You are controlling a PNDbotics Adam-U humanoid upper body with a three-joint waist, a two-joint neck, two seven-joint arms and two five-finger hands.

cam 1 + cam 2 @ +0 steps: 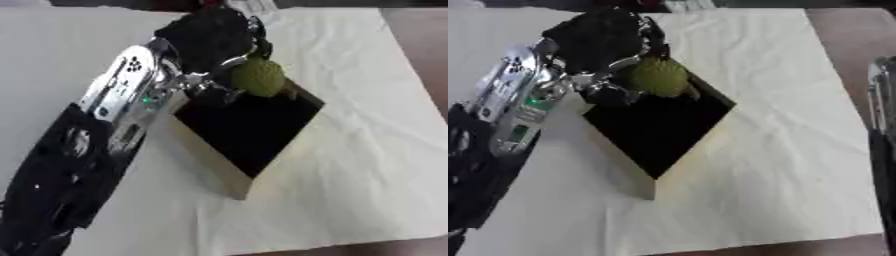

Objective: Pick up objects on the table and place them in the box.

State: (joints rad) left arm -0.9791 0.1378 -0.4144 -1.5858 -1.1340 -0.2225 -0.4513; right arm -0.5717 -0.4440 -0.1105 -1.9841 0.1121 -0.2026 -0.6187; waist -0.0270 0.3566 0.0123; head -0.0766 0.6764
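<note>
1. Now, at the left side, the robot's left arm (105, 130) comes in from the lower left corner and reaches up across the bench (367, 165), which is covered with a pale cream cloth.
2. The arm is black in its lower part and silver near the wrist, where a small green light shows.
3. At the end of this arm, the left hand (210, 37) is black and its fingers are curled around a green ball-shaped object (259, 76) with a rough surface.
4. The green object is held at the far corner of the box (249, 127), just at its rim, and it looks to be above the opening; I cannot tell if it touches the box.
5. The box is near the middle of the bench. It stands turned like a diamond, its inside is dark, and its outer walls are a light tan colour.
6. At the far right edge, in the right eye view only, a dark and grey part of the right arm (881, 125) shows. Its hand I cannot see in any view.
</note>
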